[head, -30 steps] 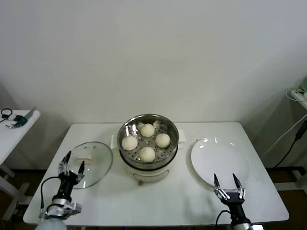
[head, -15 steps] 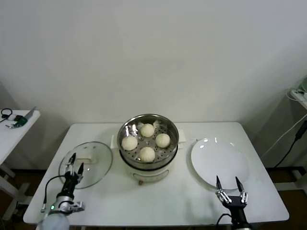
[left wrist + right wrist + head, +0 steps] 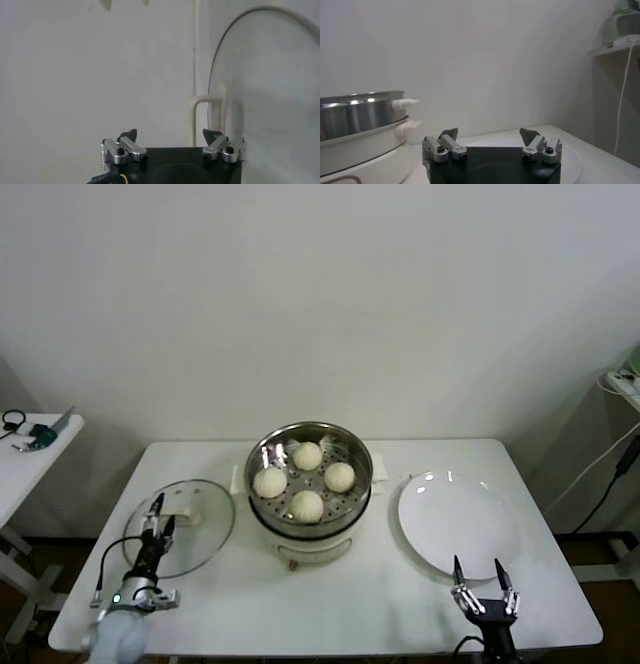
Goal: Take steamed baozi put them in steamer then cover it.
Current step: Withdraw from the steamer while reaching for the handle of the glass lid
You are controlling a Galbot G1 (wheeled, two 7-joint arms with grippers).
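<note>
Four baozi point(image 3: 306, 478) fill the steamer point(image 3: 310, 529); spread left gripper point(image 3: 157, 511) over cover point(image 3: 205, 529).

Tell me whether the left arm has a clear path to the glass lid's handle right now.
Probably yes. The left gripper hangs open over the near part of the glass lid, which lies flat on the table left of the steamer. Nothing stands between it and the handle.

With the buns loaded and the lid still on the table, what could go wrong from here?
The cover lies flat beside the steamer, with the open left gripper over its near edge, short of the handle; a rim grip may slip. Four baozi sit low in the tray, but a tilted lid might press them. The right gripper waits open at the plate.
</note>
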